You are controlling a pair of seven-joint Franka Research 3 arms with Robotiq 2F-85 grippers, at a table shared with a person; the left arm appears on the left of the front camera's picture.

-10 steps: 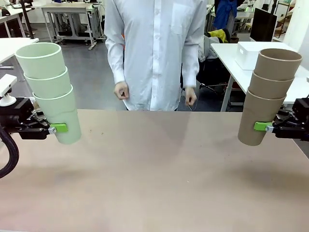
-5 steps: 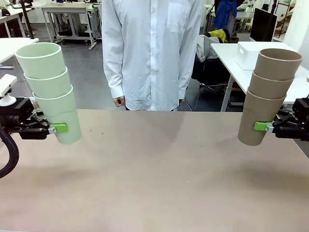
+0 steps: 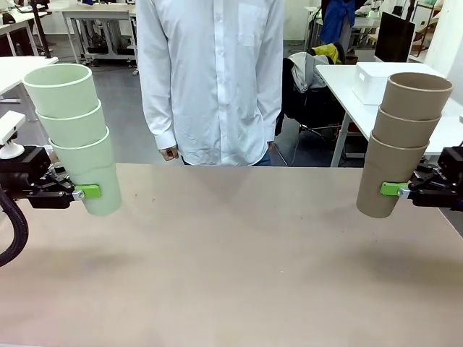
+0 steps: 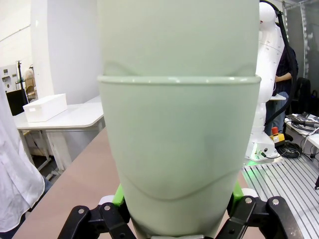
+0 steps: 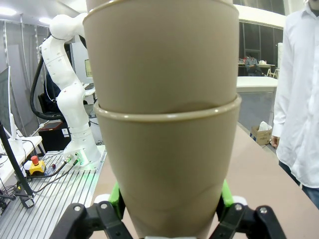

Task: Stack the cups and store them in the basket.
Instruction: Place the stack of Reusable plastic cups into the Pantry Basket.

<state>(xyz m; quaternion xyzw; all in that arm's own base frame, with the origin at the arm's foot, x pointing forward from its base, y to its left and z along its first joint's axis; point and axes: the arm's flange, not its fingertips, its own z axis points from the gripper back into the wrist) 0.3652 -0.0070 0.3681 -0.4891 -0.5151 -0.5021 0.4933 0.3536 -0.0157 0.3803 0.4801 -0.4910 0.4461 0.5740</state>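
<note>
Grey floor (image 3: 119,108), white tables (image 3: 338,75), black monitor (image 3: 394,36).
</note>
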